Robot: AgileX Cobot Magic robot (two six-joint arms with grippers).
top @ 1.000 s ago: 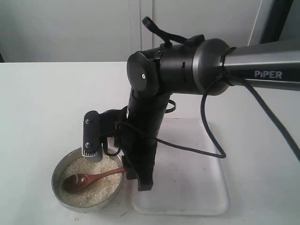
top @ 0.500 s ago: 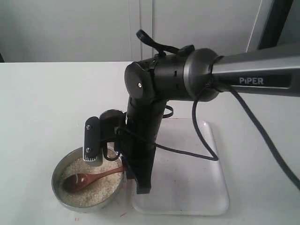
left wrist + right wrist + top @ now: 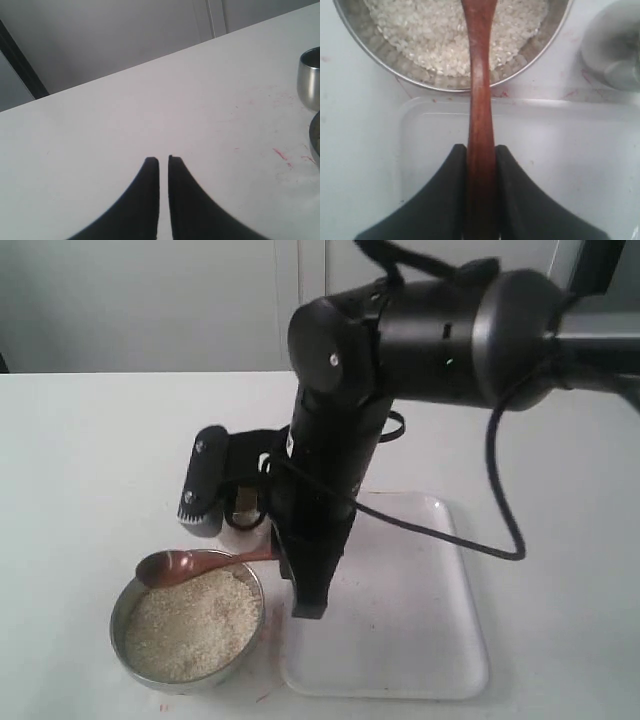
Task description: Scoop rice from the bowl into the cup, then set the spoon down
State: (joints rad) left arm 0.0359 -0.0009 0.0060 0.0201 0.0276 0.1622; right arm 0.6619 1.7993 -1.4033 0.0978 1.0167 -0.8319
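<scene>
The steel bowl [image 3: 124, 612] of off-white rice [image 3: 190, 625] stands at the front left. My right gripper [image 3: 296, 575] is shut on the handle of the dark reddish-brown wooden spoon [image 3: 172, 566], whose scoop hangs just above the bowl's far rim. The right wrist view shows the spoon [image 3: 480, 90] clamped between both fingers of the gripper [image 3: 481, 147] and reaching out over the bowl [image 3: 385, 55] and rice [image 3: 430, 35]. The cup [image 3: 615, 50] stands beside the bowl; the arm hides it in the exterior view. My left gripper [image 3: 163, 159] is shut and empty over bare table, away from the cup [image 3: 310, 77].
A clear plastic tray [image 3: 400, 630] lies right of the bowl, under my right gripper, and shows as the tray [image 3: 560, 150] in the right wrist view. Faint red marks dot the white table near the cup.
My right gripper closed on the spoon handle and rose. The spoon lifted out of the rice, and its scoop is now above the bowl's far rim.
</scene>
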